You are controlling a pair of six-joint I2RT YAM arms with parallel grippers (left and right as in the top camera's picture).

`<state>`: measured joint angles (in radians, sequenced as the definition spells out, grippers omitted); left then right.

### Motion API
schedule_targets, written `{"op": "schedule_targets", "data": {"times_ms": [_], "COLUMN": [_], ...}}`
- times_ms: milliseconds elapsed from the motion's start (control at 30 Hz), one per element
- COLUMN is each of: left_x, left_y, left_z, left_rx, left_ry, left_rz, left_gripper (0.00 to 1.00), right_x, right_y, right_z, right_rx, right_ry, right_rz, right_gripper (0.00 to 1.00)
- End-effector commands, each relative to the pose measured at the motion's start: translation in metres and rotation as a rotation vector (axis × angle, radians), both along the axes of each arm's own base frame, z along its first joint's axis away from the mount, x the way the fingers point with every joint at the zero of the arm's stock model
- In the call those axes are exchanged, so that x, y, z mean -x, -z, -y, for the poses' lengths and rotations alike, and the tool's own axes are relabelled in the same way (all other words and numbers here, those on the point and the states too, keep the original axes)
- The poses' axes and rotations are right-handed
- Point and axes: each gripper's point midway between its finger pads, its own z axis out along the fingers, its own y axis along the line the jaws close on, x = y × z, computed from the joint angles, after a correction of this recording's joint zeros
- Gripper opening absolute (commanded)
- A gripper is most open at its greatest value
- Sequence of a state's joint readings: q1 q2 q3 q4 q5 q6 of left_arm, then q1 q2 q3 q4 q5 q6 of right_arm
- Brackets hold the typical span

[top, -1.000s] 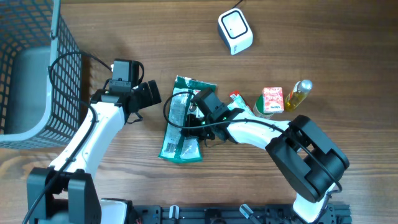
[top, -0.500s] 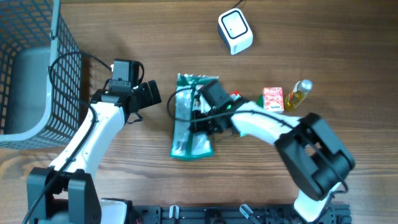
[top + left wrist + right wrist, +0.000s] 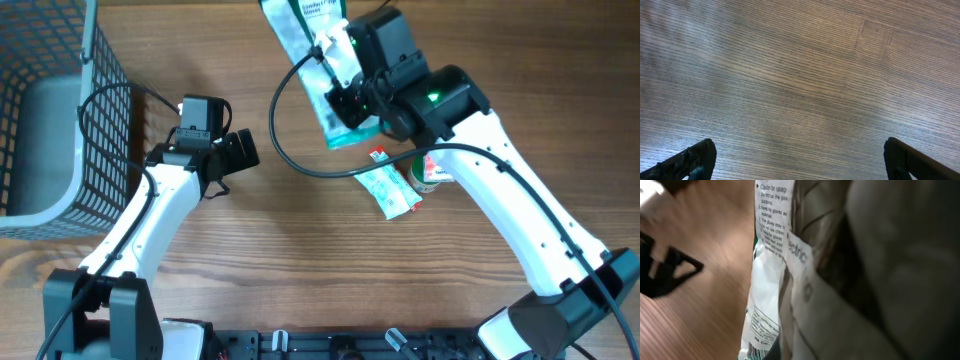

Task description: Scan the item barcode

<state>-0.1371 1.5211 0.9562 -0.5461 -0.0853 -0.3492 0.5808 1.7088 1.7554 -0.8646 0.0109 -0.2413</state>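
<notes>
At the far left a wire basket (image 3: pixel 60 100) is cut off by the frame edge, so only part of its mesh wall shows. Beside it the left gripper (image 3: pixel 243 150) hangs over bare table (image 3: pixel 800 75) with its jaws spread wide and nothing between them; in the left wrist view only its two dark fingertips (image 3: pixel 690 160) peep in at the lower corners. Toward the middle, the packet (image 3: pixel 310 50) is held up off the table at the top of the overhead view, its upper end cut off by the frame. It is green and white, glossy, with a block of black print; in the right wrist view it (image 3: pixel 770 280) fills the middle and right of the frame, blurred and partly shadowed, the lower print unreadable. The right gripper (image 3: pixel 345 98) is clamped tight on its lower end. A black cable (image 3: pixel 285 150) loops just left of the packet. Below lies a small sachet (image 3: pixel 390 190), flat on the wood, and to the right a red and green item (image 3: pixel 432 172) is mostly hidden under the right arm.
</notes>
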Motion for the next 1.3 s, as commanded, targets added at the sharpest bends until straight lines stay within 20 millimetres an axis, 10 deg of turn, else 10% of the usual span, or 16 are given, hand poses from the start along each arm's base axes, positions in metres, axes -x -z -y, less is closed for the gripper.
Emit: {"op": "schedule_targets", "data": {"times_ms": [0,433,567,833,1267], "left_x": [-0.003,-0.003,-0.003,-0.003,-0.003], "left_y": [-0.004,-0.004,-0.004,-0.004,-0.004], "left_z": [-0.004,-0.004,-0.004,-0.004,-0.004], "left_rx": [-0.012,-0.012,-0.012,-0.012,-0.012], "left_ry": [-0.007,-0.007,-0.007,-0.007,-0.007], "left_rz": [0.011,0.011,0.011,0.011,0.011], "left_gripper": [1.0,1.0,1.0,1.0,1.0], "right_x": [-0.002,0.06,0.083,0.121,0.126], "right_y": [0.005,0.073,0.131,0.231,0.25], "right_z": [0.007,-0.03,-0.018,-0.029,-0.025], "right_rx": [0.113,-0.126,-0.141,-0.308,-0.335], "right_ry": [-0.053,-0.012,0.231,0.193,0.203], "right_rz": [0.041,-0.479,-0.698,-0.826,-0.812], "right_gripper": [0.04,0.04,0.04,0.04,0.21]}}
